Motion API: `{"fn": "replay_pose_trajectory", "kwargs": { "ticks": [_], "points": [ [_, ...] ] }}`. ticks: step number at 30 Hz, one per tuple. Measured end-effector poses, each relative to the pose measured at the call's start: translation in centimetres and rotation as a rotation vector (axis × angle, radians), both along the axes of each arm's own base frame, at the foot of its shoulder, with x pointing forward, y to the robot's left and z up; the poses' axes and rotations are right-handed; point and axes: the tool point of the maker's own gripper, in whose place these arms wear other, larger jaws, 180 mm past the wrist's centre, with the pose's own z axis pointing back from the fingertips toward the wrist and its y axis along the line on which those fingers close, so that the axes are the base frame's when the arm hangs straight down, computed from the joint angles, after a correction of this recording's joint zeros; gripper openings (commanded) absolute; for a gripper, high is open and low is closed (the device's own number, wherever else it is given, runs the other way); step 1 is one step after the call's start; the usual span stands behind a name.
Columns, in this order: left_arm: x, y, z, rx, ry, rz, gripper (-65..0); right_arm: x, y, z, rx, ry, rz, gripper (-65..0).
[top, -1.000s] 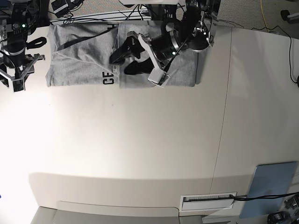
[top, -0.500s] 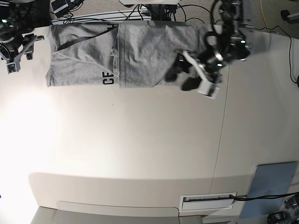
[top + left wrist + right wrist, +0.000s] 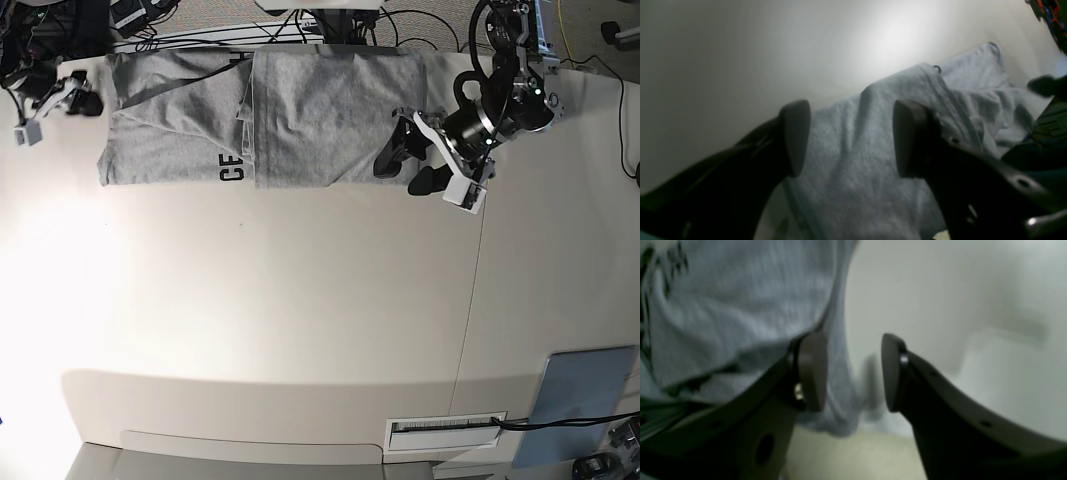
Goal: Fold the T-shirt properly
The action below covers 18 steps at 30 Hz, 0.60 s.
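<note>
The heather-grey T-shirt (image 3: 300, 120) lies flat at the far edge of the table, its right part folded over the left, with black letters (image 3: 232, 168) showing at the fold's lower edge. My left gripper (image 3: 402, 170) is open and empty at the shirt's right edge; in the left wrist view (image 3: 850, 136) its fingers (image 3: 795, 136) straddle grey cloth (image 3: 857, 173) without holding it. My right gripper (image 3: 85, 100) is open and empty just off the shirt's left edge; in the right wrist view (image 3: 851, 373) the shirt (image 3: 740, 306) lies to the left of it.
A flat blue-grey pad (image 3: 580, 400) lies at the near right corner. A white labelled slot (image 3: 445, 430) sits at the near edge. Cables (image 3: 200, 35) run behind the table's far edge. A seam (image 3: 480, 260) crosses the tabletop.
My left gripper left the middle of the shirt and went to its right edge, leaving the folded part flat. My right gripper came down and moved toward the shirt's left edge.
</note>
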Motion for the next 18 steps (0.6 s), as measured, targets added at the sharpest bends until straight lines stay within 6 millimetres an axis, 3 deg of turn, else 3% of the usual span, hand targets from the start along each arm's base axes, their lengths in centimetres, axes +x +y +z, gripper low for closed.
{"fn": "replay_pose_trajectory", "kwargs": {
  "ticks": [3,6,10,18],
  "points": [
    [0.0,0.0,0.0,0.000,0.000,0.000,-25.5,0.6,0.9,0.6,0.050,-0.049,0.009,-38.5],
    [0.0,0.0,0.0,0.000,0.000,0.000,-25.5,1.1,1.1,1.1,0.066,-0.074,0.009,-34.0],
    [0.0,0.0,0.0,0.000,0.000,0.000,-25.5,0.1,1.9,0.2,0.073,-0.008,0.049,-33.4],
    [0.0,0.0,0.0,0.000,0.000,0.000,-25.5,0.5,6.0,-1.8,0.131,0.057,0.147,-33.4]
  ]
}}
